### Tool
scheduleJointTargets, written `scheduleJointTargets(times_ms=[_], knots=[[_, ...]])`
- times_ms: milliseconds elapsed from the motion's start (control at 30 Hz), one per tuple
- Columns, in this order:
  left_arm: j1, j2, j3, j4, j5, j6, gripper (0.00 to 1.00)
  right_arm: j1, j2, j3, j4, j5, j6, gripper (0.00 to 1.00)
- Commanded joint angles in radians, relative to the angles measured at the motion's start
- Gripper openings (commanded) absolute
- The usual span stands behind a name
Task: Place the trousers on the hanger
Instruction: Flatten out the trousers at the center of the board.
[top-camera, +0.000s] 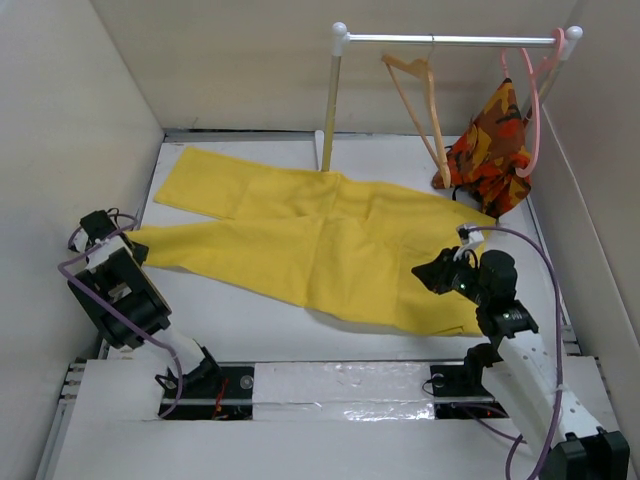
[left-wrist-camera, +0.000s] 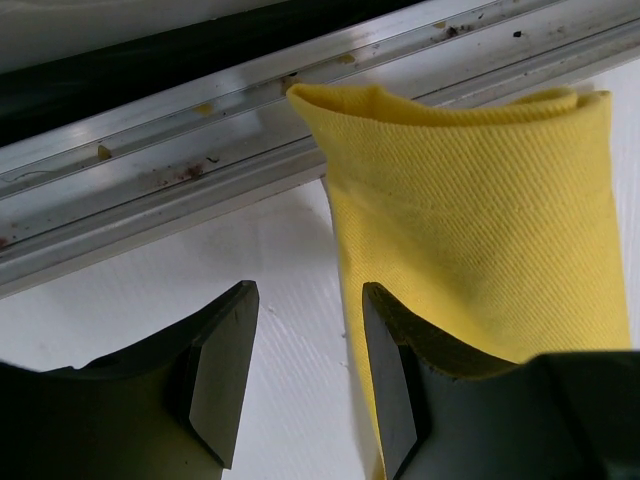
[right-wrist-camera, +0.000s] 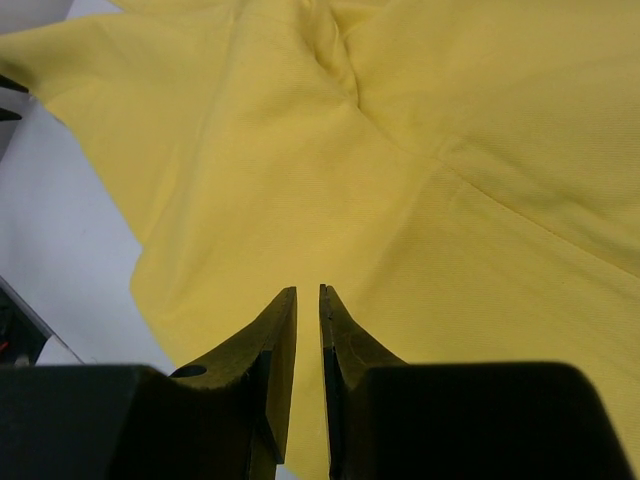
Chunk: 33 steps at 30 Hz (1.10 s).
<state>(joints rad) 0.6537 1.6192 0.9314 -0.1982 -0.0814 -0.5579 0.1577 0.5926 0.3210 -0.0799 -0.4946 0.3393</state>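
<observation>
The yellow trousers lie flat on the white table, legs pointing left and waist to the right. The tan wooden hanger hangs empty on the rail at the back. My left gripper is open at the hem end of the nearer leg. In the left wrist view its right finger rests over the leg's edge, and bare table shows between the jaws. My right gripper hovers over the waist end of the cloth. Its jaws are nearly together, with nothing between them.
A clothes rail on a tan post stands at the back. A thin pink hanger with an orange-red patterned garment hangs at its right end. White walls close in left, right and back. A metal channel runs along the table's left edge.
</observation>
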Motion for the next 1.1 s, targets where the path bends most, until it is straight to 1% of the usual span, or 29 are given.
scheduleJointTargets(times_ms=[0, 167, 300, 400, 467, 533, 633, 667, 700, 733, 767, 833, 933, 1033, 1067], knots=[[0.001, 0.022, 0.049, 0.026, 0.012, 0.004, 0.43, 0.028, 0.001, 0.043, 0.028, 0.045, 0.010, 0.21], [0.001, 0.050, 0.060, 0.040, 0.014, 0.013, 0.42, 0.060, -0.005, 0.038, 0.028, 0.073, 0.027, 0.21], [-0.008, 0.074, 0.072, 0.048, 0.022, 0.015, 0.37, 0.091, -0.010, 0.036, 0.031, 0.096, 0.038, 0.22], [-0.019, 0.099, 0.087, 0.049, 0.029, 0.015, 0.31, 0.100, -0.013, 0.038, 0.022, 0.108, 0.040, 0.21], [-0.029, 0.113, 0.096, 0.049, 0.031, 0.018, 0.24, 0.100, -0.020, 0.041, 0.017, 0.111, 0.040, 0.22], [-0.029, 0.117, 0.102, 0.049, 0.037, 0.021, 0.20, 0.100, -0.025, 0.044, 0.005, 0.116, 0.040, 0.21], [-0.029, 0.123, 0.115, 0.049, 0.040, 0.030, 0.15, 0.100, -0.039, 0.050, -0.014, 0.126, 0.035, 0.22], [-0.029, 0.123, 0.116, 0.049, 0.046, 0.035, 0.11, 0.100, -0.045, 0.053, -0.020, 0.128, 0.030, 0.21], [-0.029, 0.125, 0.116, 0.052, 0.052, 0.036, 0.11, 0.100, -0.048, 0.053, -0.026, 0.131, 0.029, 0.22], [-0.029, 0.125, 0.119, 0.052, 0.057, 0.039, 0.01, 0.100, -0.053, 0.052, -0.038, 0.145, 0.027, 0.21], [-0.029, 0.122, 0.121, 0.051, 0.063, 0.038, 0.00, 0.100, -0.056, 0.050, -0.047, 0.154, 0.020, 0.22], [-0.029, 0.105, 0.121, 0.049, 0.077, 0.038, 0.00, 0.100, -0.065, 0.053, -0.092, 0.192, 0.009, 0.21], [-0.074, 0.032, 0.119, 0.057, 0.098, 0.032, 0.00, 0.100, -0.076, 0.062, -0.161, 0.229, -0.016, 0.22], [-0.140, -0.057, 0.119, 0.065, 0.088, 0.010, 0.00, 0.111, -0.082, 0.064, -0.197, 0.183, -0.003, 0.23], [-0.158, -0.076, 0.124, 0.066, 0.051, -0.003, 0.00, 0.133, -0.080, 0.066, -0.207, 0.171, -0.003, 0.23]])
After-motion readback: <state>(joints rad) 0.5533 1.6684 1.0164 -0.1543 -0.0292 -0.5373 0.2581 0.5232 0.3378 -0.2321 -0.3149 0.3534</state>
